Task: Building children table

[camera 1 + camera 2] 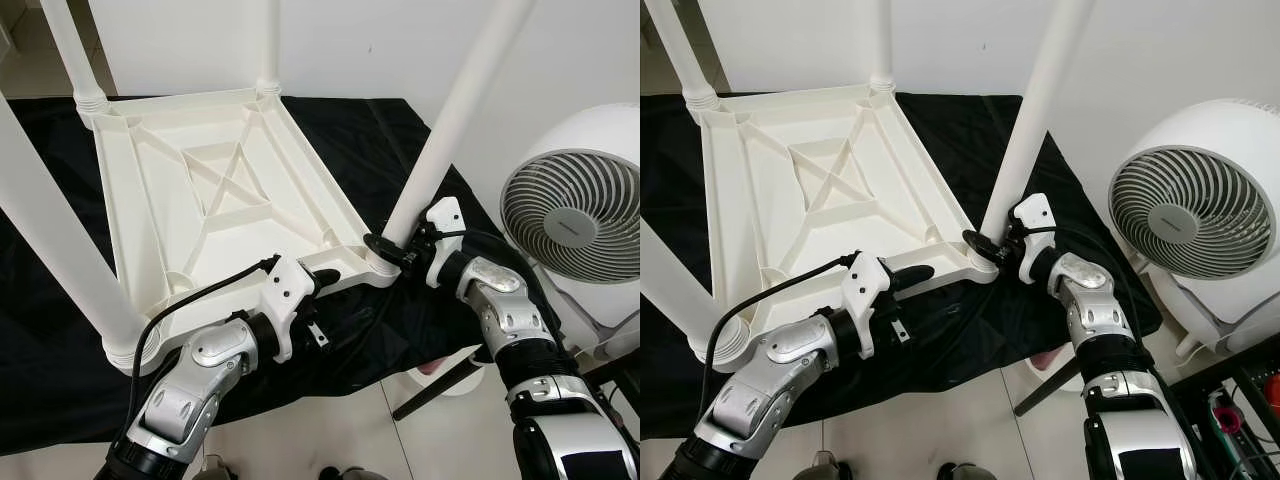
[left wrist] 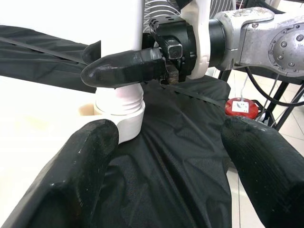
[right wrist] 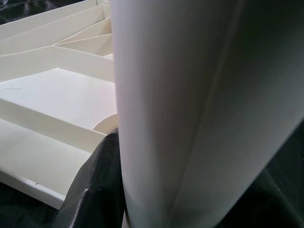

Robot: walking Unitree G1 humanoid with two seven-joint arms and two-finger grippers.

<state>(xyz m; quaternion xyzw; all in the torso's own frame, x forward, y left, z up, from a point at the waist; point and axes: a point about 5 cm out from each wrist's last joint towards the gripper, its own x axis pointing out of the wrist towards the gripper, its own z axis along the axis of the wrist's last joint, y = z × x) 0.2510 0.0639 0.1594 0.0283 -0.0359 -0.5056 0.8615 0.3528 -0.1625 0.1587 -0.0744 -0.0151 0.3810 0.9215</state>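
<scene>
From the left eye view I see the white plastic tabletop lying upside down on a black cloth spread over a table, its ribbed underside facing up. Four white legs stand up from its corners; the near-right leg leans slightly to the right. My right gripper is at the foot of that leg, its black fingers pinching the leg just above the corner socket. My left gripper lies at the tabletop's near edge, pointing right towards the same corner. A round white fan stands on the right, beside the cloth.

The right eye view gives me the same layout: the right gripper closed around the leg's base, the left gripper's dark finger resting along the near rim of the tabletop. A pale tiled floor shows in front of the cloth.

Through the left wrist view I look between my left gripper's two fingers, which are spread wide apart with nothing between them but cloth. Beyond them the right gripper's finger presses against the leg above its threaded collar.

In the right wrist view the leg sits very close, with one dark finger touching its side and the ribbed underside behind.
</scene>
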